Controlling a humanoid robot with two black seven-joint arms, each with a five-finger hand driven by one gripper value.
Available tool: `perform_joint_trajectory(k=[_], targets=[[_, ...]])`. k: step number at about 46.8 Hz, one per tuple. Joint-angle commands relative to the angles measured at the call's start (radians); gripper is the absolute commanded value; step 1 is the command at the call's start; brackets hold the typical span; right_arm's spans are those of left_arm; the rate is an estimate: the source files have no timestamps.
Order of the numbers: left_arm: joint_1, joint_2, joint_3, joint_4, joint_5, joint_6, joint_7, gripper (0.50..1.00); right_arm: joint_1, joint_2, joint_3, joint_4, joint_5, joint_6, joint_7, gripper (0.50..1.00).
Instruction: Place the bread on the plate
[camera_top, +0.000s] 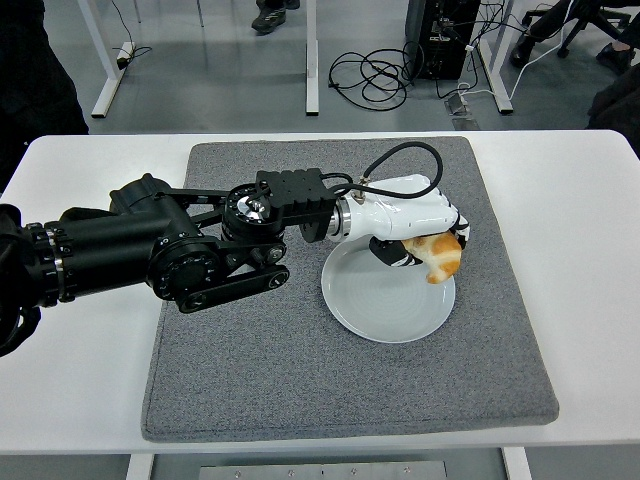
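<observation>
A golden-brown piece of bread (440, 257) sits in my left hand (425, 246), whose black-and-white fingers are curled around it. The hand hovers just over the upper right part of the pale round plate (385, 310), which lies on the grey mat (300, 380). The bread's lower end hangs close above the plate's rim; whether it touches I cannot tell. My black left arm reaches in from the left edge across the mat. My right arm does not show.
The grey mat covers the middle of the white table (580, 300). Beyond the table's far edge are table legs, a coil of black cables (365, 72) on the floor and a person's feet at the top.
</observation>
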Motion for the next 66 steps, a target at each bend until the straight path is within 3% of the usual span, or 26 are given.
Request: perform_joint_trajectory(k=[1,33,40,54,66], targets=[[0.0,0.0,0.015,0.007,0.0,0.001,0.001,0.5,0.0,0.0,0.0,0.0,0.0,-0.001,0.0,1.0],[0.121,0.0,0.079,0.112,-0.001,0.039,-0.012,0.5,0.0,0.0,0.0,0.0,0.0,0.0,0.0,1.0],[0.125,0.0,0.11,0.117,-0.003,0.068,-0.013,0.5,0.0,0.0,0.0,0.0,0.0,0.0,0.0,1.0],[0.114,0.0,0.11,0.116,-0.005,0.07,-0.056,0.5,0.0,0.0,0.0,0.0,0.0,-0.001,0.0,1.0],[0.125,0.0,0.107,0.116,-0.008,0.07,-0.055,0.5,0.0,0.0,0.0,0.0,0.0,0.0,0.0,1.0]])
